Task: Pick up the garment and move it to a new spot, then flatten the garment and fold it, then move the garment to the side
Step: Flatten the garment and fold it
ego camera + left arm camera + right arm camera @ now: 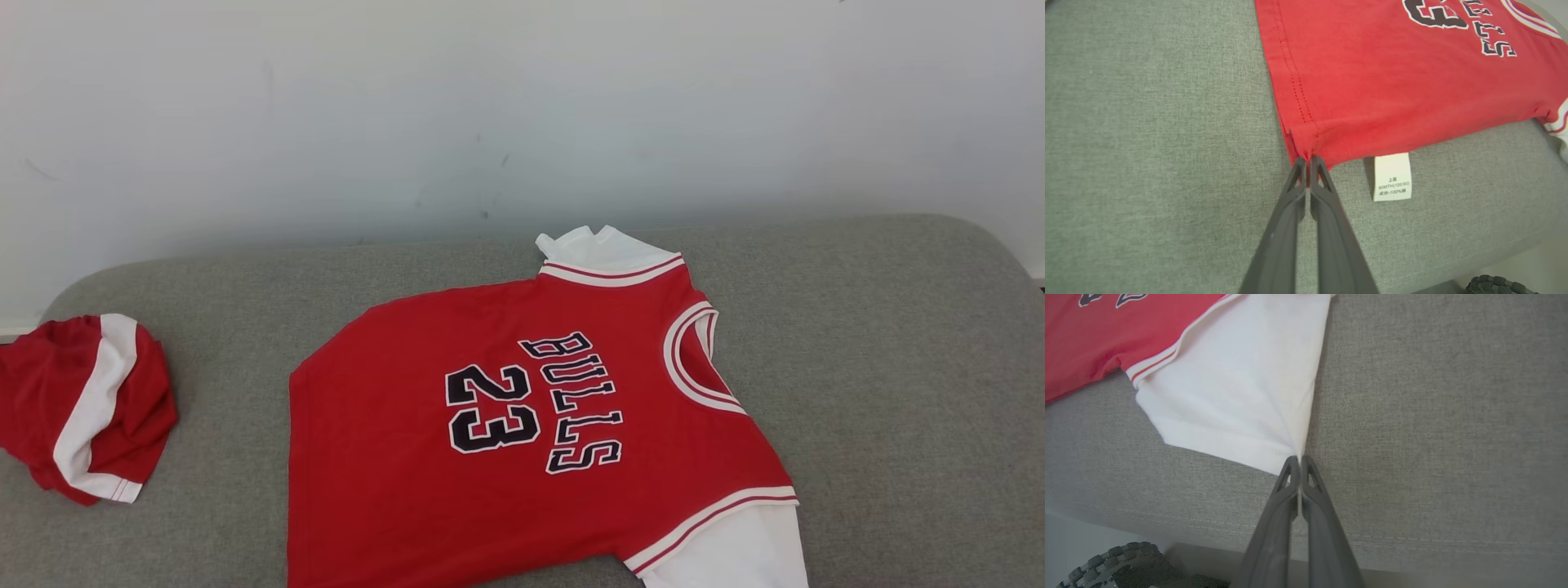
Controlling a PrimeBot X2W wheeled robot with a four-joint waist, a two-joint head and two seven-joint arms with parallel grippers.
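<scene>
The garment [522,425] is a red jersey with "BULLS 23" in black letters and white sleeves, lying spread on a grey cushion [882,343], neck to the right. My left gripper [1307,160] is shut on the garment's [1392,81] red hem corner, beside a white care label [1392,176]. My right gripper [1299,459] is shut on the corner of the garment's white sleeve [1237,388], which is drawn taut toward the fingertips.
A second red and white garment [82,408] lies bunched at the cushion's left end. A pale wall [522,106] rises behind the cushion. The cushion's front edge [1412,539] runs close below both grippers, with a dark ribbed part [1110,559] beneath it.
</scene>
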